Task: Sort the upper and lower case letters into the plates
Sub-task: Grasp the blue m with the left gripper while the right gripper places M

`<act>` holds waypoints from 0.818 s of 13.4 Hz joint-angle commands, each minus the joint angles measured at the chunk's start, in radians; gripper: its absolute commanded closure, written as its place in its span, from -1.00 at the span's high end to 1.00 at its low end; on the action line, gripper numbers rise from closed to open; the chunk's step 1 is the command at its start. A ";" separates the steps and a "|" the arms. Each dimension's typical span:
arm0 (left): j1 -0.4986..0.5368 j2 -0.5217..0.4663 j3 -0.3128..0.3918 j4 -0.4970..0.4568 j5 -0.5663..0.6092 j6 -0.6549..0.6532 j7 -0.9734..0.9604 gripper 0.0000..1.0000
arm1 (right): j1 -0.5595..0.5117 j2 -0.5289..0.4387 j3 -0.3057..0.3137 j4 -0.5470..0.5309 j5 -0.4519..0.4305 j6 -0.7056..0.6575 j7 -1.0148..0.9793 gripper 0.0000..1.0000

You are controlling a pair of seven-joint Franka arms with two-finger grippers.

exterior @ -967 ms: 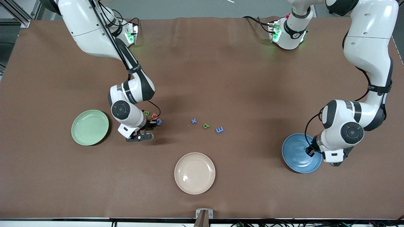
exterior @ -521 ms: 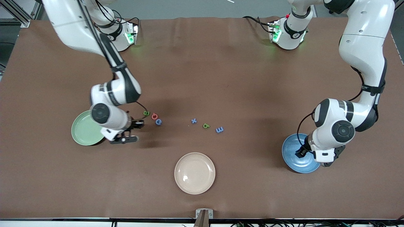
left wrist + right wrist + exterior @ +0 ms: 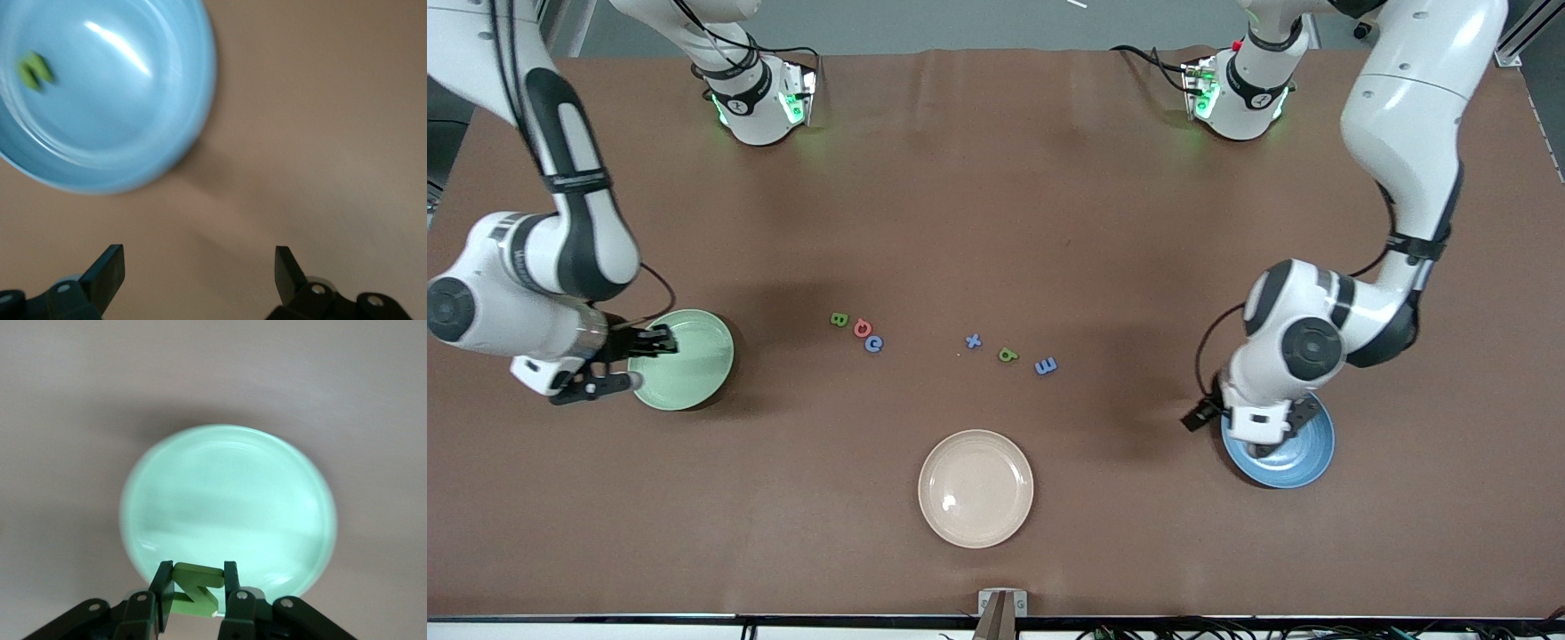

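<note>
Right gripper (image 3: 649,342) hangs over the rim of the mint green plate (image 3: 694,373) at the right arm's end of the table; in the right wrist view its fingers (image 3: 162,587) are pinched onto a green letter (image 3: 194,588), a zigzag shape like a Z or N, held above the plate's edge. The plate's bare floor (image 3: 227,507) shows no letters. Left gripper (image 3: 1199,416) is over bare table just beside the blue plate (image 3: 1303,458) at the left arm's end; its fingers (image 3: 107,273) stand wide apart and hold nothing. One small green letter (image 3: 33,70) lies inside the blue plate (image 3: 133,133), seen in the left wrist view only. Six letters lie on the table between the two plates, in two groups of three: green B (image 3: 839,319), red letter (image 3: 862,328) and blue letter (image 3: 874,343) touching or nearly so; then blue x (image 3: 974,340), green letter (image 3: 1008,356) and blue E-shaped letter (image 3: 1046,365), apart from one another. A cream-beige plate (image 3: 975,488) sits nearer the front camera than the letters.
</note>
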 commanded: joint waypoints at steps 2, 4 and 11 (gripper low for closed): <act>-0.143 0.034 0.013 0.069 0.034 -0.016 -0.003 0.92 | -0.051 0.012 0.022 -0.090 0.004 0.146 -0.044 -0.45; -0.193 0.057 0.015 0.074 0.059 -0.012 -0.014 0.88 | -0.049 0.039 0.022 -0.118 0.004 0.209 -0.038 -0.45; -0.340 0.202 0.019 0.255 0.053 -0.010 -0.098 0.72 | -0.035 0.085 0.022 -0.158 0.004 0.349 -0.034 -0.43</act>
